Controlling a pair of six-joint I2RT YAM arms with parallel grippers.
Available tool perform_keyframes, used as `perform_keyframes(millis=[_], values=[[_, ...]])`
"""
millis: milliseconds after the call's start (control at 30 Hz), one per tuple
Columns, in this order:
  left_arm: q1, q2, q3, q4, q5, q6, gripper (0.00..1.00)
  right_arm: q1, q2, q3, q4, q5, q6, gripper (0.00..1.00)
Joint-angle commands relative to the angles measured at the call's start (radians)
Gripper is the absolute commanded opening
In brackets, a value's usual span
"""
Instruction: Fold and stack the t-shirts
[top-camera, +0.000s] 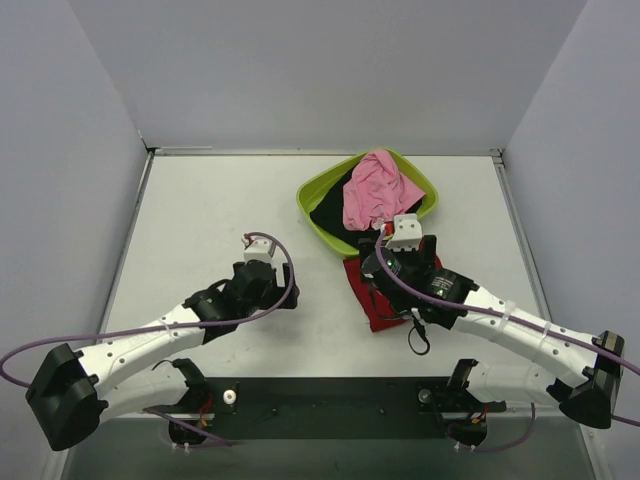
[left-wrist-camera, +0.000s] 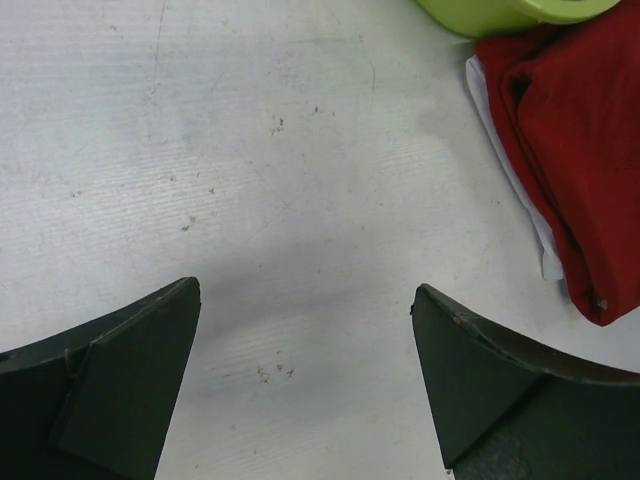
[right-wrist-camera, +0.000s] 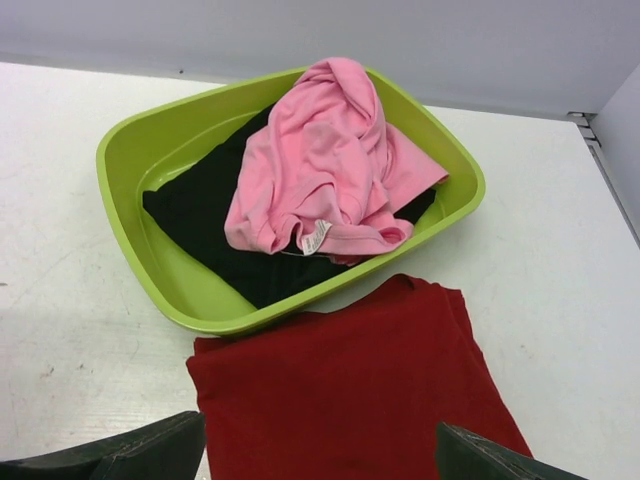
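Well to the left of the lime green tub (right-wrist-camera: 130, 150), the left gripper (left-wrist-camera: 305, 290) is held low over bare table (left-wrist-camera: 250, 150), its jaws spread wide and nothing between them; it is judged to be parked there so that the folding space is kept free. Inside the tub, the light pink t-shirt (right-wrist-camera: 320, 160) is heaped in a crumpled mound on a black cloth (right-wrist-camera: 200, 215), not yet folded. Against the tub's near wall, the deep red t-shirt (right-wrist-camera: 350, 370) is laid flat on the table, apparently folded as the base of the stack. Above it, the right gripper (right-wrist-camera: 320, 425) is poised with jaws apart and empty, faced toward the tub, probably so that the pink shirt can be reached.
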Motion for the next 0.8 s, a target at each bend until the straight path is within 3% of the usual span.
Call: perform_keyframes(millis=[0, 267, 367, 567, 767], values=[[-0.005, 0.046, 0.097, 0.078, -0.008, 0.05, 0.97, 0.009, 0.003, 0.068, -0.02, 0.066, -0.019, 1.0], [0.004, 0.151, 0.252, 0.212, 0.071, 0.216, 0.97, -0.028, 0.028, 0.028, -0.025, 0.037, -0.018, 1.0], [0.03, 0.232, 0.302, 0.373, 0.24, 0.31, 0.98, -0.058, 0.003, -0.001, -0.045, 0.011, 0.008, 1.0], [0.03, 0.488, 0.488, 0.471, 0.419, 0.447, 0.97, -0.081, -0.115, -0.077, -0.08, -0.026, 0.03, 1.0], [0.032, 0.784, 0.715, 0.451, 0.484, 0.57, 0.97, -0.089, -0.24, -0.12, -0.12, -0.062, 0.059, 1.0]])
